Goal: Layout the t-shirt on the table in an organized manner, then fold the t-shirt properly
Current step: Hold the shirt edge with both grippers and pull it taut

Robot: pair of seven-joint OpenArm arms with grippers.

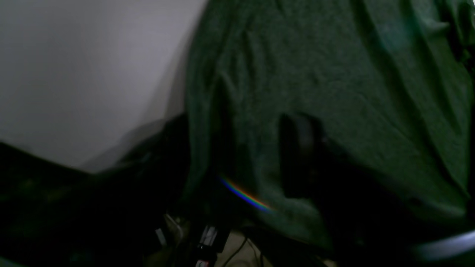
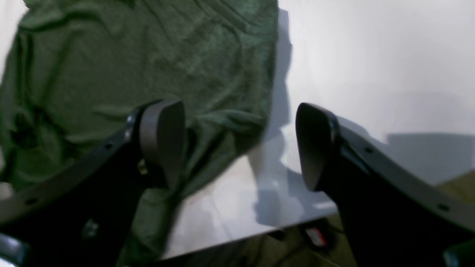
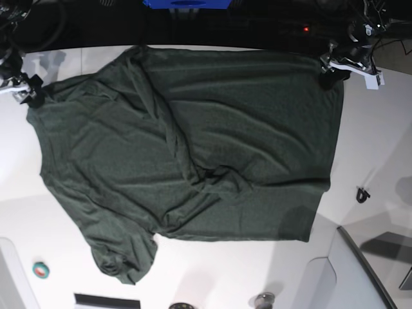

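Table (image 3: 380, 154): wide white top, bearing all else.
T-shirt (image 3: 193, 148): dark green, spread wrinkled across the table's middle, one side folded over.
Right gripper (image 2: 239, 142): jaws wide apart, nothing between, over the shirt's edge.
Left gripper (image 3: 331, 76): at the shirt's corner; dark and blurred, grip cannot be told.

My right gripper (image 2: 239, 144) has two matte black fingers (image 2: 163, 133), each ending in a broad, rounded, paddle-shaped pad. Behind the pads the finger arms are flat black bars with small round screw holes along them. My left gripper (image 1: 297, 148) shows only as a dark, blurred finger shape up close. From the base view, both my wrists are black with white housings, and thin dark cables trail off them.
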